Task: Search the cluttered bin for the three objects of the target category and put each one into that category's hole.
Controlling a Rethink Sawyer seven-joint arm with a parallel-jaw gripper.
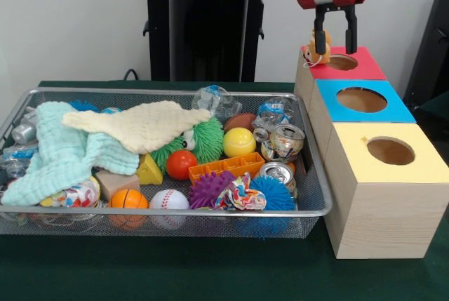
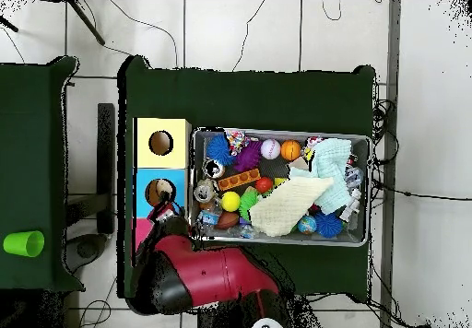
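Note:
The wire mesh bin (image 1: 168, 92) lies on the green table, full of balls, cans and cloths. It also shows in the overhead view (image 2: 277, 132). My gripper (image 1: 334, 41) hangs open above the blue-topped box, over its round hole (image 1: 342, 62). A small tan-orange plush toy (image 1: 316, 51) sits at the red panel's left edge, outside the hole. No other plush toy shows in the bin. In the overhead view my arm (image 2: 198, 274) covers the red box.
Blue-topped (image 1: 361, 99) and yellow-topped (image 1: 390, 151) boxes stand in a row in front of the red one. Mint (image 1: 59, 154) and cream (image 1: 140, 125) cloths cover the bin's left half. A green hairy ball (image 1: 203, 141), spiky balls and cans lie beside them.

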